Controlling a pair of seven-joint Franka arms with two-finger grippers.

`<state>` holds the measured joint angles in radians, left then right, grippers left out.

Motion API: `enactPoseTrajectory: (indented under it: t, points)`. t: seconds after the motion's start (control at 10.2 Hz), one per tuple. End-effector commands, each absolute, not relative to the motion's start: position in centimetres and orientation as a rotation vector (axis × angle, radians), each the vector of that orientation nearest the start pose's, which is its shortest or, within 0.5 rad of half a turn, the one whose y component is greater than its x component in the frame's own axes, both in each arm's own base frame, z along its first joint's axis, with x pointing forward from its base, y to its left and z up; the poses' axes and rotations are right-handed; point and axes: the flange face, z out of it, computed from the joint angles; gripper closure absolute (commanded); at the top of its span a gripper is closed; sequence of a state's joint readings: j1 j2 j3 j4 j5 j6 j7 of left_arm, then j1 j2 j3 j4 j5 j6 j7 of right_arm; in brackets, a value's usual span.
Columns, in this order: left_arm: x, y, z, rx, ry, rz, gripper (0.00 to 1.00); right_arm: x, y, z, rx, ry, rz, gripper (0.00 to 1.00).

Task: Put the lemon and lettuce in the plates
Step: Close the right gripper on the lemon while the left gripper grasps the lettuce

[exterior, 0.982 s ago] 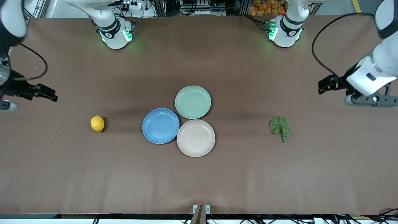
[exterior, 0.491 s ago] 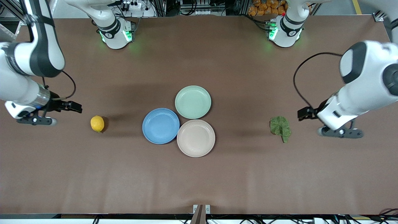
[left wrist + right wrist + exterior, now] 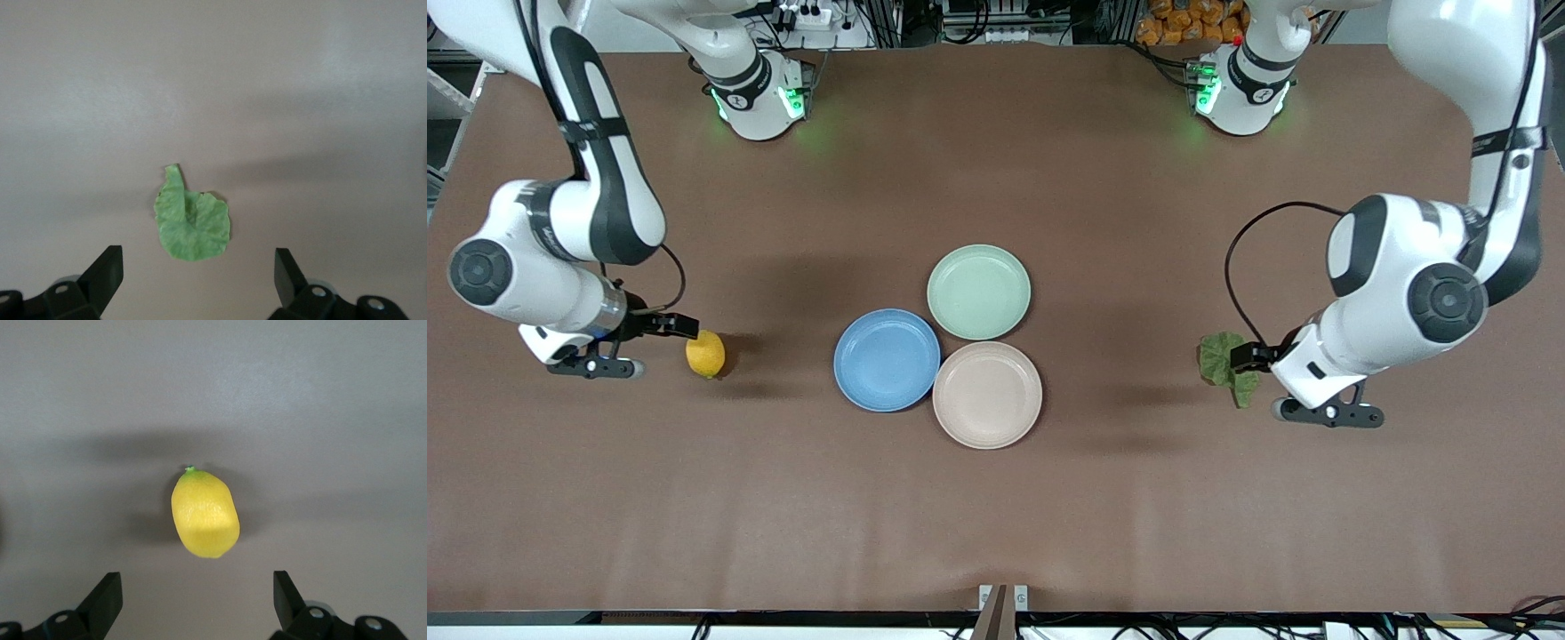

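Observation:
The yellow lemon (image 3: pixel 705 354) lies on the brown table toward the right arm's end. My right gripper (image 3: pixel 594 366) hangs open and empty over the table just beside it; in the right wrist view the lemon (image 3: pixel 205 515) sits just ahead of the open gripper (image 3: pixel 197 600). The green lettuce (image 3: pixel 1216 356) lies flat toward the left arm's end, partly covered by the left wrist. My left gripper (image 3: pixel 1327 414) is open and empty beside it; the left wrist view shows the lettuce (image 3: pixel 192 227) ahead of the gripper (image 3: pixel 198 280). The blue plate (image 3: pixel 887 359) and beige plate (image 3: pixel 987 395) sit empty mid-table.
A pale mint green plate (image 3: pixel 978 292) stands empty, touching the blue and beige plates and farther from the front camera than both. Brown table surface lies between the plates and each item. The arm bases stand along the table's edge farthest from the front camera.
Both arms have swung in from the table's ends and come down; the right gripper now sits beside the lemon and the left beside the lettuce. Lemon, lettuce and plates have not moved.

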<state>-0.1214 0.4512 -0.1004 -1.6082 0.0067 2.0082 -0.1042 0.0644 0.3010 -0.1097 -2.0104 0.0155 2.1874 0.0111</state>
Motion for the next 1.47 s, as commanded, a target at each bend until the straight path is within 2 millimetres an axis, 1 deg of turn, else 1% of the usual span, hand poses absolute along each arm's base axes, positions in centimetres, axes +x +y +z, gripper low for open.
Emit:
enactPoseTrajectory:
  t: [0.0, 0.1, 0.29, 0.49, 0.69, 0.79, 0.88, 0.98, 1.08, 1.18, 1.28, 1.38]
  points:
    - [64.2, -14.1, 32.2, -3.153, 0.203, 0.065, 0.0, 58.9, -2.2, 26.6, -3.157, 0.065, 0.181, 0.0]
    - [63.6, -14.0, 30.3, -3.156, 0.212, 0.049, 0.0, 58.7, -2.4, 25.4, -3.16, 0.028, 0.163, 0.0]
    - [63.2, -14.1, 26.1, -3.147, 0.26, 0.11, 0.0, 58.2, -2.4, 22.9, -3.165, 0.017, 0.134, 0.0]
    - [63.0, -13.9, 23.0, -3.109, 0.314, 0.146, 0.0, 57.6, -2.4, 21.1, -3.168, 0.014, 0.124, 0.0]
    - [62.8, -13.9, 21.9, -3.104, 0.324, 0.172, 0.0, 56.9, -2.3, 19.4, -3.174, 0.013, 0.073, 0.0]
    - [62.7, -13.9, 21.3, -3.102, 0.334, 0.189, 0.0, 56.9, -2.4, 19.0, -3.174, 0.014, 0.078, 0.0]
    - [62.5, -13.7, 20.1, -3.1, 0.343, 0.217, 0.0, 56.8, -2.4, 18.8, -3.172, 0.018, 0.08, 0.0]
    - [62.4, -13.7, 19.7, -3.099, 0.343, 0.227, 0.0, 56.9, -2.4, 18.6, -3.171, 0.024, 0.08, 0.0]
    - [62.0, -13.7, 19.0, -3.096, 0.349, 0.248, 0.0, 56.8, -2.4, 18.6, -3.171, 0.032, 0.084, 0.42]
    - [62.0, -13.5, 18.7, -3.095, 0.358, 0.256, 0.0, 56.9, -2.4, 18.8, -3.169, 0.044, 0.094, 0.87]
    - [61.8, -13.0, 18.4, -3.093, 0.371, 0.273, 0.0, 57.0, -2.4, 19.0, -3.168, 0.048, 0.086, 0.94]
    - [61.8, -12.9, 18.3, -3.093, 0.369, 0.275, 0.0, 57.2, -2.4, 19.3, -3.168, 0.048, 0.081, 1.0]
